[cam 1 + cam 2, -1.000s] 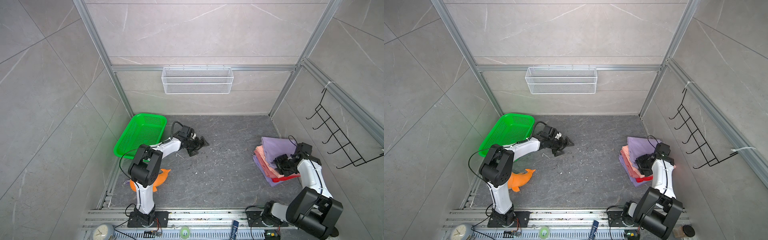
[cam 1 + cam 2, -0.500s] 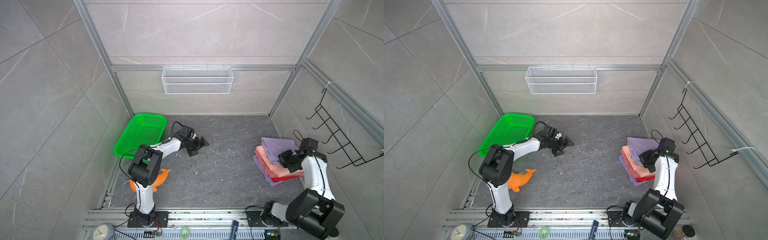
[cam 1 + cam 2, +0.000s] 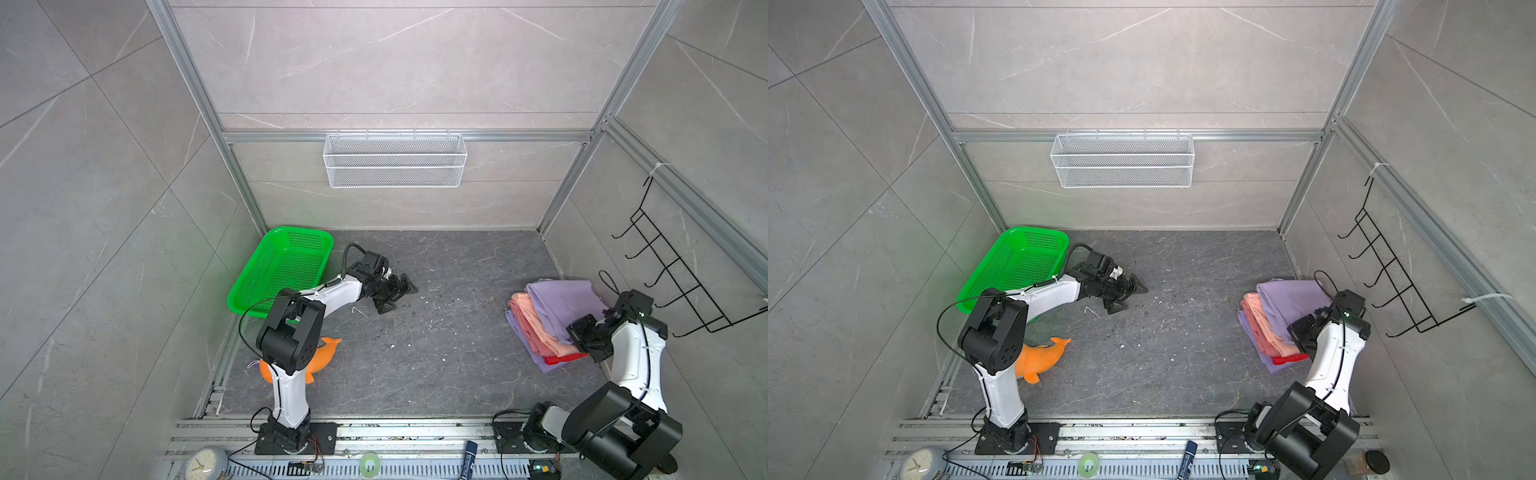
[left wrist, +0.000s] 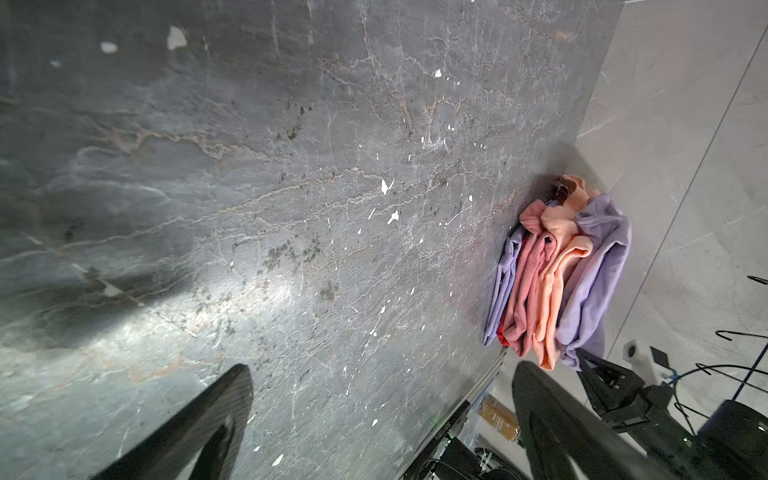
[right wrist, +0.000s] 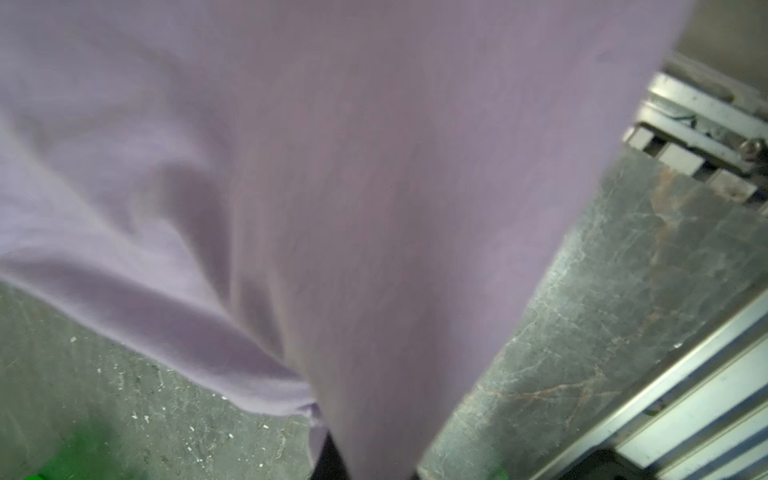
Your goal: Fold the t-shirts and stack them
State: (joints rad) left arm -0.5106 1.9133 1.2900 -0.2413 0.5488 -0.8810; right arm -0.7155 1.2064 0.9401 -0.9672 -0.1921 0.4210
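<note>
The right jaws are shown closed on an edge of the top lilac t-shirt (image 3: 557,303), whose cloth fills the right wrist view (image 5: 374,166). Beneath that grip, a salmon-pink t-shirt (image 3: 534,330) and a red t-shirt (image 3: 557,360) are stacked folded, with the bottom lilac t-shirt (image 3: 540,367) lowest on the dark surface (image 3: 449,340). Well apart from the stack, the left jaws are held low with their 2 fingers (image 4: 187,428) spread wide and only bare surface between them. A green basket (image 3: 282,270) is seen near, behind them, and an orange dolphin (image 3: 323,358) nearer the front by the arm's base.
</note>
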